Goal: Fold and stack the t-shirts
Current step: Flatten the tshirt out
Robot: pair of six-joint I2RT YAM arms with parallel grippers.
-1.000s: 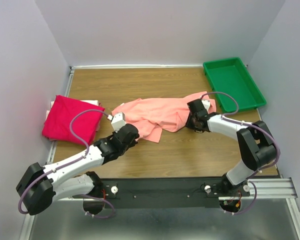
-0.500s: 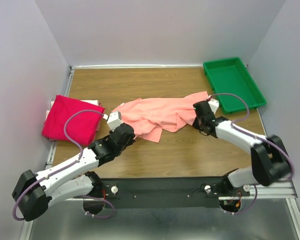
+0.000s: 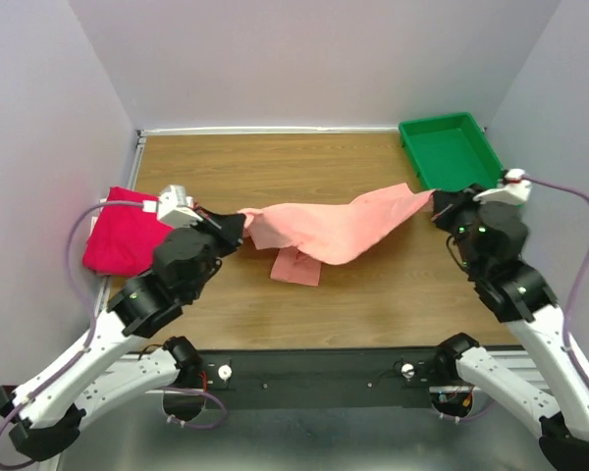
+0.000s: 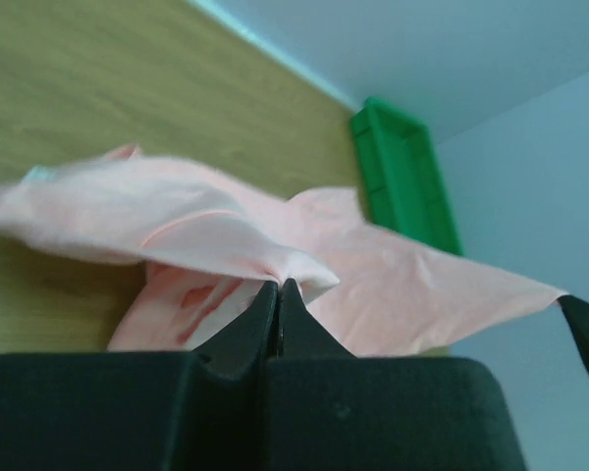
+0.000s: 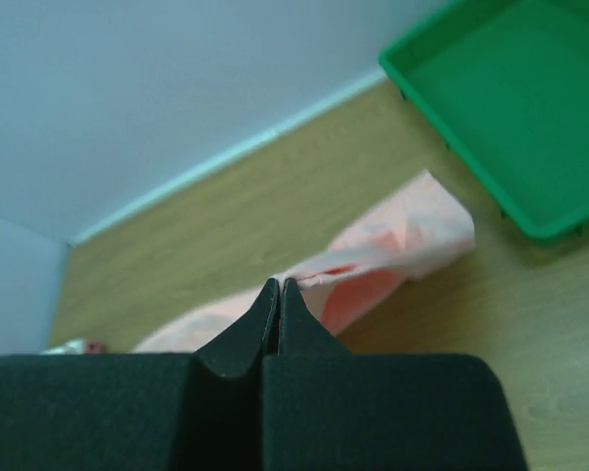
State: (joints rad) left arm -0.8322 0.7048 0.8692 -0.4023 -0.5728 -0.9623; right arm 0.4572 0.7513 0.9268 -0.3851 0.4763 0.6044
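Observation:
The salmon pink t-shirt (image 3: 324, 228) hangs stretched in the air between my two grippers, with a fold sagging down to the table at its middle. My left gripper (image 3: 238, 218) is shut on its left end; the left wrist view shows the gripper (image 4: 279, 283) pinching the pink cloth (image 4: 206, 221). My right gripper (image 3: 436, 199) is shut on its right end; the right wrist view shows the gripper (image 5: 279, 283) gripping a pink edge (image 5: 393, 245). The magenta-red t-shirt (image 3: 118, 240) lies folded at the table's left edge, partly behind my left arm.
A green plastic tray (image 3: 456, 157) stands at the back right corner, also in the right wrist view (image 5: 510, 98) and the left wrist view (image 4: 402, 172). The wooden table (image 3: 275, 167) has walls at the back and sides.
Both grippers have lifted and pulled apart, the left one to the left and the right one to the right. The pink t-shirt has risen off the table and stretched out between them.

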